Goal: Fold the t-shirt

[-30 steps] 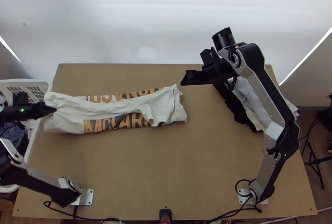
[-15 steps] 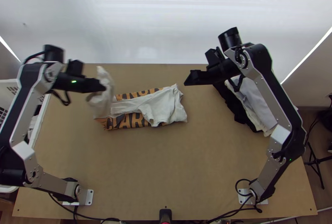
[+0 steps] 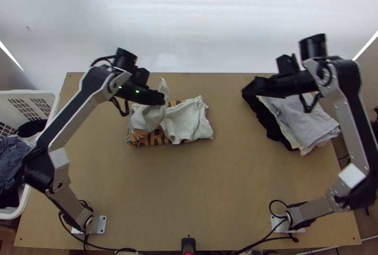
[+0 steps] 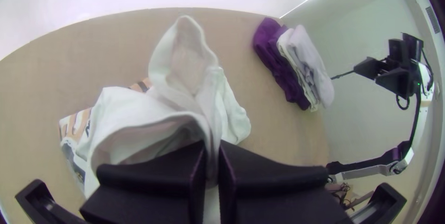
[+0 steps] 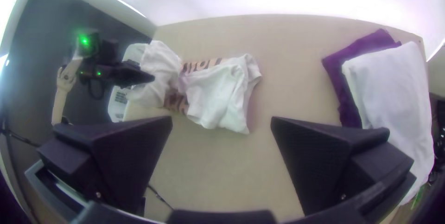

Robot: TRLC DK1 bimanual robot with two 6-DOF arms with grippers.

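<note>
- Top view: the t-shirt [image 3: 189, 120] lies across the centre and centre-left of the frame, gathered into a narrow, uneven bundle, its raised end [image 3: 149, 117] lifted at the bundle's left.
- My left gripper [image 3: 163, 98] is clamped on that end; in the left wrist view a layered ridge of cloth is pinched between its fingers, a peak standing up beyond them and a loose loop [image 4: 150, 126] sagging open to one side.
- My right gripper [image 5: 221, 122] has its fingers spread wide with nothing between them, by the left edge of the folded stack [image 3: 302, 122] at the upper right of the frame.
- The step in hand, I judge, is bringing the raised end over towards the bundle's right end. I should carry it low and level, with just enough pull to draw the loop flat without dragging the layers under it.
- I should match its edge to the lower layer's, and let go only once the cloth rests down; dropped from height, that peak could crumple or slump sideways.
- The printed part [image 3: 153, 137] peeks out along the bundle's lower edge, so I may need to square that side afterwards.
</note>
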